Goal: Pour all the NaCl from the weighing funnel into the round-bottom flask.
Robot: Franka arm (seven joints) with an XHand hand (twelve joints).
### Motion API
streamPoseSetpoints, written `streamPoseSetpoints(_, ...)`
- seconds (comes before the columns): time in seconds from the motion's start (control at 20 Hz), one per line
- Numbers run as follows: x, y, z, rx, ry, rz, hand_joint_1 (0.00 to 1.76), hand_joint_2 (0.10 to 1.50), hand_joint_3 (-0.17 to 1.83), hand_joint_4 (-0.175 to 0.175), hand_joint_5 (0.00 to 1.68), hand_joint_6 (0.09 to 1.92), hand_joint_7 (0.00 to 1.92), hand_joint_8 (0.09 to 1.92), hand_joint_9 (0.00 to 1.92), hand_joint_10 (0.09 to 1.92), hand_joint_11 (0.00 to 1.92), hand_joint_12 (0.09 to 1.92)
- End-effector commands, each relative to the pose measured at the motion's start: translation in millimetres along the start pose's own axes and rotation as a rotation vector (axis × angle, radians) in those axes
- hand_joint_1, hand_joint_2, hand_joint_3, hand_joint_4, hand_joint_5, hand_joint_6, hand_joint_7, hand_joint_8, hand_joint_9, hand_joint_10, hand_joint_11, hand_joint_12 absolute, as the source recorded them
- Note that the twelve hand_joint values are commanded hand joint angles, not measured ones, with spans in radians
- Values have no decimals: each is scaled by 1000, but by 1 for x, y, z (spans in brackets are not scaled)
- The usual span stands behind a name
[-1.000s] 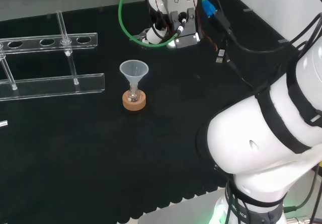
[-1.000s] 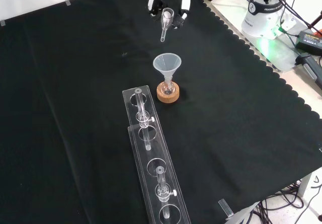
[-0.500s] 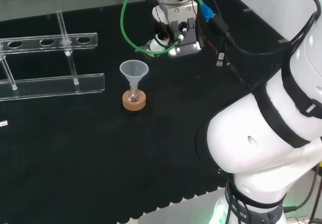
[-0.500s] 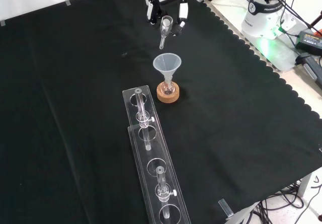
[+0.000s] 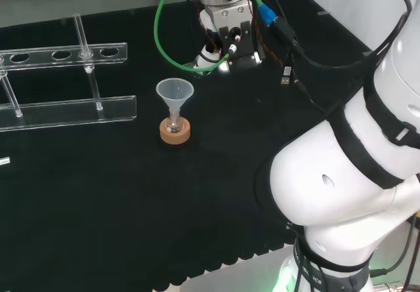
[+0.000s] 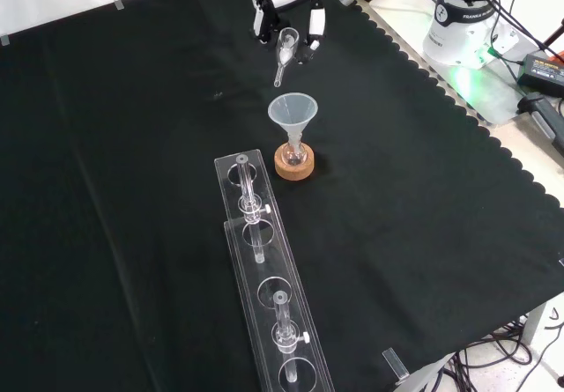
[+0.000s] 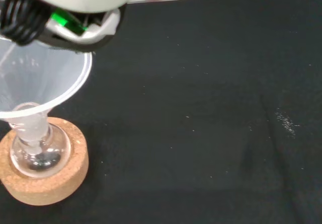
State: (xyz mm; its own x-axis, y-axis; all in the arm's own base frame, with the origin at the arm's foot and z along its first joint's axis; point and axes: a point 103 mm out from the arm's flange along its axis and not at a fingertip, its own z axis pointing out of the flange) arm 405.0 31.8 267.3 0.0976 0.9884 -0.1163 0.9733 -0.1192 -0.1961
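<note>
— On the far side of the cloth in the front view, my hand (image 6: 288,9) pinches the weighing funnel (image 6: 284,51) above and beyond the round-bottom flask (image 6: 293,155). What's the risk?

— Its stem slants down toward the near left, short of the plastic funnel (image 6: 293,114); tipping now would likely spill salt.

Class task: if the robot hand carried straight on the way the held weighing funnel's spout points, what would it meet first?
Probably the plastic funnel seated in the round-bottom flask. The robot hand angles the weighing funnel towards it, though depth is uncertain.
</note>
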Motion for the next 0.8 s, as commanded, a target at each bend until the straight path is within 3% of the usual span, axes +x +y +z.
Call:
streamPoseSetpoints(0.05,0,-6,-5,4,-43,27,1204,485,946,-175,1329,727,1621,809,1742,252,1546,668)
streamPoseSetpoints(0.8,20,-12,-7,38,-162,92,1203,485,946,-175,1328,730,1621,811,1744,250,1547,666)
